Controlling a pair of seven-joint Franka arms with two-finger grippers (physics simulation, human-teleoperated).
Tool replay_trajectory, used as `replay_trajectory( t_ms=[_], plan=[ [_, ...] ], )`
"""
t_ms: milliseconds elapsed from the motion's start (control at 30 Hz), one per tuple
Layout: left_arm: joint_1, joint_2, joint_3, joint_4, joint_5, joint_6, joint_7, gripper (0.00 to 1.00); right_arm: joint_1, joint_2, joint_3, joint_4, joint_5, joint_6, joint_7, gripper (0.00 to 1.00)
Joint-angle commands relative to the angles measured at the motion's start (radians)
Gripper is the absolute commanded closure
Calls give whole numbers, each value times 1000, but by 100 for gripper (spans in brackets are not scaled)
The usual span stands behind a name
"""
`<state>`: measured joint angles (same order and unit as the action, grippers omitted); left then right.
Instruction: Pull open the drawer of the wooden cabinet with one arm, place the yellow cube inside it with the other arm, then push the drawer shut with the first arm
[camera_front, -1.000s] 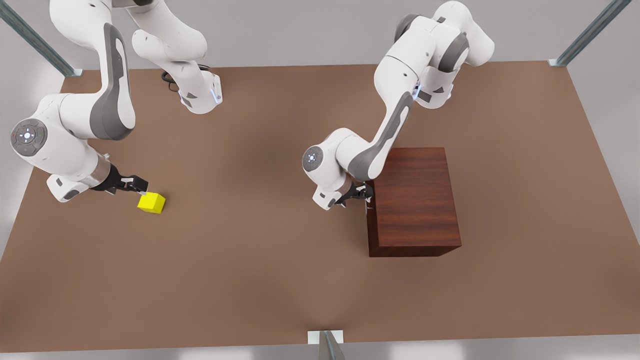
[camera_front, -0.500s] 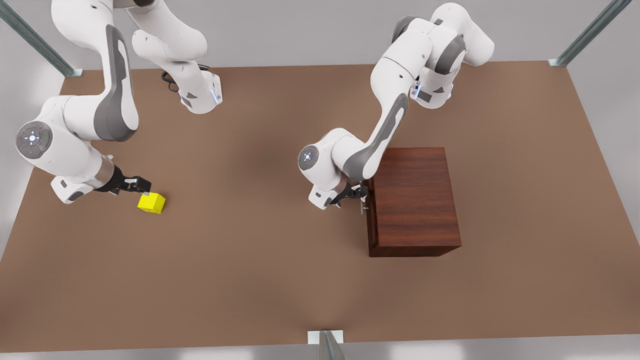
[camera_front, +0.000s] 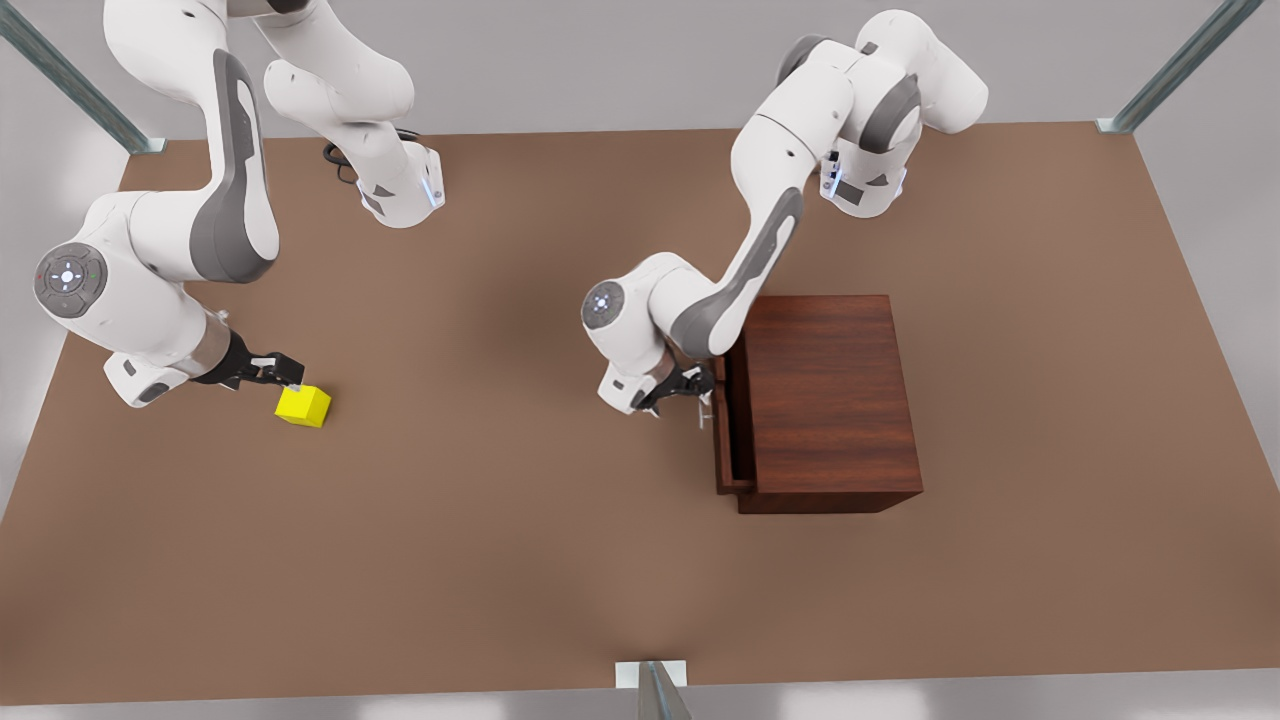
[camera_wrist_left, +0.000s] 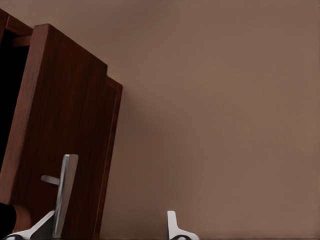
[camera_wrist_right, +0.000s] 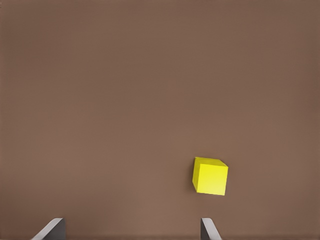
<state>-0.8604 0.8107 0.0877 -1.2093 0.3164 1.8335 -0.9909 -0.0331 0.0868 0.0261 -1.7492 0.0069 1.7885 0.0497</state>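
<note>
The wooden cabinet (camera_front: 830, 400) stands right of the table's middle in the front view. Its drawer (camera_front: 728, 470) sticks out a little toward the front view's left, showing a dark gap. My left gripper (camera_front: 700, 390) is at the silver handle (camera_front: 706, 408). In the left wrist view the handle (camera_wrist_left: 65, 190) on the drawer front (camera_wrist_left: 60, 125) lies between the spread fingers, close against one fingertip (camera_wrist_left: 45, 227). The yellow cube (camera_front: 303, 405) rests on the table at the front view's left. My right gripper (camera_front: 285, 378) hovers open right beside it; the cube (camera_wrist_right: 210, 176) lies ahead of the fingers, not between them.
The brown table (camera_front: 520, 560) stretches wide in front of both arms. The arm bases (camera_front: 400, 195) stand at the far edge. Metal frame posts (camera_front: 650, 685) sit at the table's edges and corners.
The left gripper has drawn back toward the front view's left and the drawer has slid out with it, from flush to slightly open. The right gripper and the cube have hardly moved.
</note>
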Motion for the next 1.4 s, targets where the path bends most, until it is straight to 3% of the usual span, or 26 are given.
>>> replay_trajectory(
  t_ms=[0, 1200, 1367],
  plan=[
    [-6, 1, -2, 1, -2, 15, -71, 0, 1, -1, 0, 0, 1, 0, 2, 0],
    [-72, 57, -40, 128, -3, 12, -157, 0, -1, 8, 0, 25, 2, -1, 5, 0],
    [-74, 10, -62, 252, -65, -220, -117, 0, 1, 21, 0, 23, 4, -1, 7, 0]
  ],
)
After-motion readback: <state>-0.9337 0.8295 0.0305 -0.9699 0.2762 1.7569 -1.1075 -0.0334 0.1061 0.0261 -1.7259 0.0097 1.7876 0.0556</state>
